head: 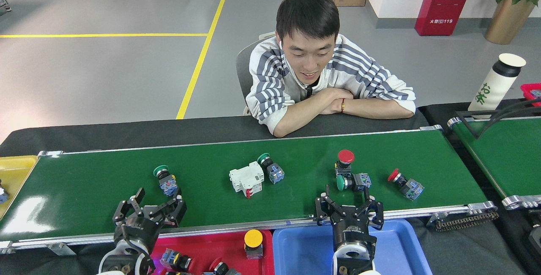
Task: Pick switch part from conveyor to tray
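Several switch parts lie on the dark-green conveyor (105, 182): a green-capped switch (166, 180) at left, a white breaker (246, 178) beside another green-capped switch (271, 168), an upright red-capped switch (344, 162) touching a green-capped one (354, 181), and a red-capped switch (405, 183) at right. My left gripper (157, 202) is open over the belt's near edge, just below the leftmost switch. My right gripper (348, 199) is open, its fingers just short of the green-capped switch under the red one. A red tray (203, 245) and a blue tray (302, 251) sit below the belt.
A person in a striped top (321, 80) leans folded arms on the black table behind the belt. A yellow bin (15, 173) is at far left. A second green belt (505, 152), a white bottle (496, 83) and a red bin (531, 90) stand at right.
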{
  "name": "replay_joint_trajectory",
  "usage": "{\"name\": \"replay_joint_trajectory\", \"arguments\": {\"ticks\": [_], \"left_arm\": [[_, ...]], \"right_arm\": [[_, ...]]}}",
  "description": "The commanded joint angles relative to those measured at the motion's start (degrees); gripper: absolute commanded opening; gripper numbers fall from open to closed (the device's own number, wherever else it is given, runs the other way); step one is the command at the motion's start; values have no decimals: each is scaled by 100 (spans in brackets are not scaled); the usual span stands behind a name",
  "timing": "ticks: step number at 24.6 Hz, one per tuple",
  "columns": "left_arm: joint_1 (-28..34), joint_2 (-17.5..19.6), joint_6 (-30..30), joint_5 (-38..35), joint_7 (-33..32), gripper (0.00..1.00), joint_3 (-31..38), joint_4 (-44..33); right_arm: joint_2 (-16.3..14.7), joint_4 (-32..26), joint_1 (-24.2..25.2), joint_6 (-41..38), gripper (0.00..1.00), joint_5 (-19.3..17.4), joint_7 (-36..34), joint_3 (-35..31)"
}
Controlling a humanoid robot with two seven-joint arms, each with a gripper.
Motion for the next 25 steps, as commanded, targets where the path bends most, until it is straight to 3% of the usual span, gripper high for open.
{"name": "replay_joint_trajectory", "arguments": {"ticks": [1,2,4,6,7,8,9,12,14,18,23,24,25], "left_arm": [[-260,62,44,-23,57,100,-12,225],[-401,71,70,-58,57,96,-20,436],[-655,80,53,-383,65,68,-29,840],[-779,80,44,-603,74,51,-20,998],[-814,115,26,-612,74,28,-20,1033],[-814,194,0,-594,74,14,-12,1033],[-814,264,-44,-542,83,7,-3,1033],[-743,299,-299,-102,144,4,41,954],[-533,431,-554,223,162,5,68,655],[654,853,-1626,1128,180,5,182,-724],[2368,818,-3050,1348,285,5,437,-2579],[2649,792,-3217,1348,285,7,428,-2816],[2886,818,-3375,1339,285,15,384,-2957]], "right_arm": [[94,63,-190,-46,99,-4,-6,-124],[129,107,-225,-63,99,-4,-6,-177],[138,203,-295,-63,99,-4,-6,-177],[155,379,-401,-63,99,-22,-6,-186],[155,528,-550,-63,99,-101,-6,-186],[155,695,-708,-46,97,-224,-6,-186],[138,827,-832,-63,89,-330,-6,-168],[67,1082,-1078,-98,39,-374,3,-98],[23,1091,-1095,-125,26,-374,47,-1],[-3,1047,-1078,-142,14,-391,91,148],[-3,775,-1034,-213,13,-382,91,201],[-3,581,-999,-248,13,-382,91,306],[-3,301,-902,-371,13,-382,91,473]]}}
